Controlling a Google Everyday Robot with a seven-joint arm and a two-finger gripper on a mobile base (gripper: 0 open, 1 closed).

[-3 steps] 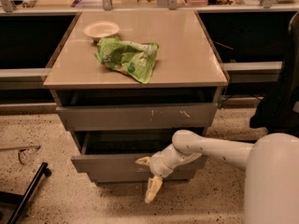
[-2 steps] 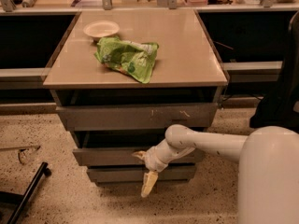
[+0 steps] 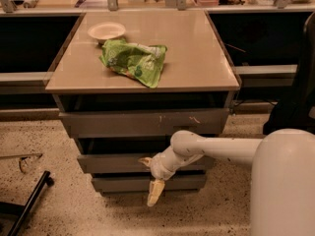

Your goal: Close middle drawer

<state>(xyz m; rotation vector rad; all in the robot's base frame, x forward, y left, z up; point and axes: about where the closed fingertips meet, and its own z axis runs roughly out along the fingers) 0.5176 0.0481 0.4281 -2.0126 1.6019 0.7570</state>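
The middle drawer [image 3: 110, 163] is a plain grey front in the cabinet, between the taller scratched top front [image 3: 142, 123] and the narrower bottom front [image 3: 123, 183]. It stands out a little, with a dark gap above it. My gripper [image 3: 150, 177] is at the drawer's front, right of its middle, with the white arm reaching in from the right. Its two pale fingers are spread apart, one [image 3: 145, 161] against the drawer front and one [image 3: 156, 192] hanging down over the bottom drawer. It holds nothing.
A green crumpled bag [image 3: 133, 61] and a white bowl [image 3: 106, 31] lie on the cabinet top [image 3: 197, 58]. A black stand leg [image 3: 27, 205] lies on the speckled floor at the left. My white body [image 3: 285, 181] fills the lower right.
The arm has pushed toward the cabinet and the middle drawer has slid part of the way in; its front still stands out from the other fronts.
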